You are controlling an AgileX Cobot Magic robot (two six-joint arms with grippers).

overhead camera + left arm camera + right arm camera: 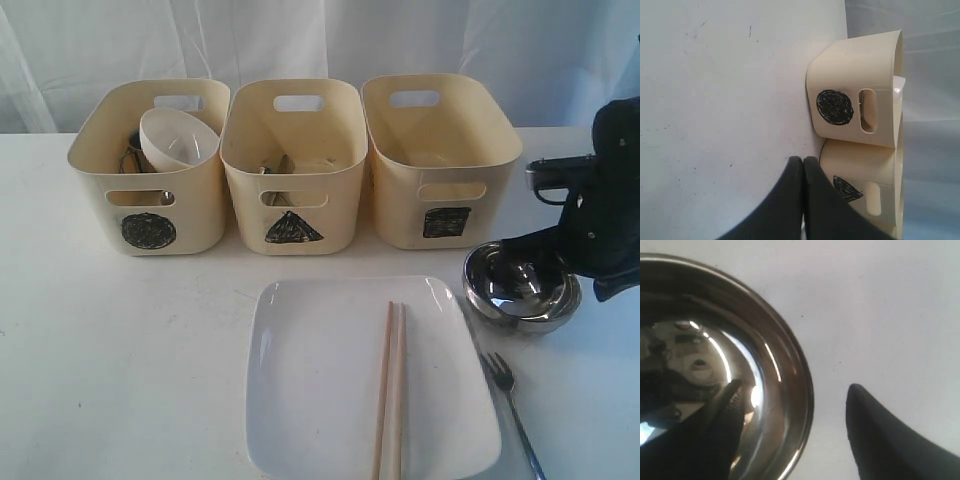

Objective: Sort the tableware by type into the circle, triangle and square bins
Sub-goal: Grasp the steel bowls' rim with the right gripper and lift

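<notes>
Mirror-bright, round steel bowl [505,300] beside the white square plate [320,400]; right gripper [795,387] straddles its rim, jaws wide apart; left gripper [803,159] pressed closed.

Three bins [195,215] [245,210] [400,215], two bowls [180,140] [520,295], two chopsticks [390,390], one plate [310,380] and one fork [512,400].

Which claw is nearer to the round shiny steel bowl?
Right. The right claw, open, straddles the rim of the steel bowl; the left claw, shut, is well away from the cream plastic circle bin.
</notes>
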